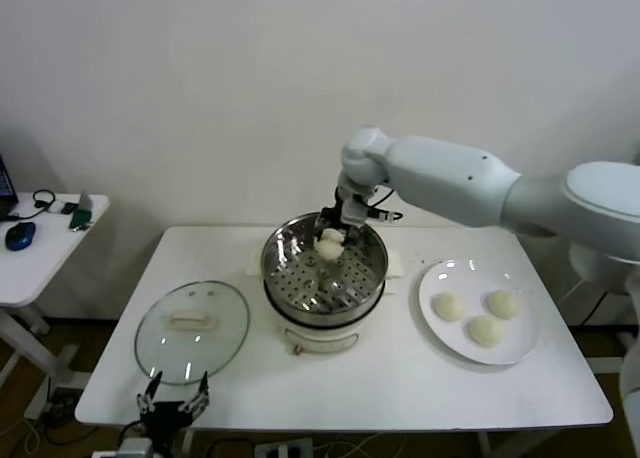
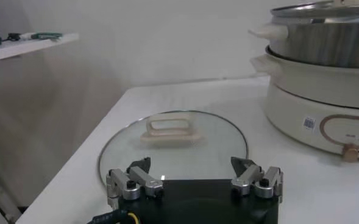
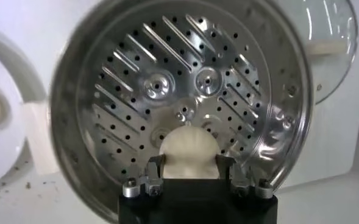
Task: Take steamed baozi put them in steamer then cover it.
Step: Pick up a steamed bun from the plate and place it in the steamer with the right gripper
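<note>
My right gripper [image 1: 331,240] is shut on one cream-white baozi [image 3: 189,152], holding it over the far side of the shiny steamer basket [image 1: 300,278]; the perforated bottom [image 3: 167,91] below it holds nothing. Three more baozi [image 1: 448,306] [image 1: 502,303] [image 1: 485,330] lie on the white plate [image 1: 440,278] to the right of the steamer. The glass cover [image 1: 192,330] with its cream handle [image 2: 170,130] lies flat on the table left of the steamer. My left gripper [image 1: 174,399] hangs open at the table's front edge, just before the cover, holding nothing.
The steamer sits on a cream-white pot base [image 2: 325,103] at the table's middle. A small side table [image 1: 40,243] with a mouse and cables stands to the far left. A white wall closes the back.
</note>
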Robot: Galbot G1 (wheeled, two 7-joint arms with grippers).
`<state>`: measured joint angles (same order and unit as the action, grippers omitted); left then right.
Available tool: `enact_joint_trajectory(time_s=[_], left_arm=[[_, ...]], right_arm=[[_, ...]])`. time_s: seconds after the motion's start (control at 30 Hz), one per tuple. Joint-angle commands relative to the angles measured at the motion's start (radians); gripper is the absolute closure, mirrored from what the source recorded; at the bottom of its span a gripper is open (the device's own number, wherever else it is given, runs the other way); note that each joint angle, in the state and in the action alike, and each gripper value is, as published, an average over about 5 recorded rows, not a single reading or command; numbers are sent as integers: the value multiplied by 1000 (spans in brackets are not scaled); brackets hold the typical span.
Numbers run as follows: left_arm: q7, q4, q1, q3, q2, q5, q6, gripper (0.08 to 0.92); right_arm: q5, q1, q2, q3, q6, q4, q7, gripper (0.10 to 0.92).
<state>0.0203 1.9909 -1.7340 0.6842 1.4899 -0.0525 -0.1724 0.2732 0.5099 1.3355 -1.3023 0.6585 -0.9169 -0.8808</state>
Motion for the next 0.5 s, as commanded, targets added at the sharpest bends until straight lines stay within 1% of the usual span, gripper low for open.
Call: enact_joint_trajectory(time_s=[0.03,0.27,0.37,0.5], left_arm=[[-1,-2,0,1,-1,-1,1,177],[-4,-6,3,0,0,-2,4,177],[-5,-6,4,-2,1,-3,4,177],[-6,-6,5,-2,1,-3,5,177]], right_arm=[[96,-82,70,55,62,177,59,431],[91,-85,96,56,73,205,63,419],[71,-78,94,50,77,196,66,362],[-10,-38,70,20,78,155,43,252]])
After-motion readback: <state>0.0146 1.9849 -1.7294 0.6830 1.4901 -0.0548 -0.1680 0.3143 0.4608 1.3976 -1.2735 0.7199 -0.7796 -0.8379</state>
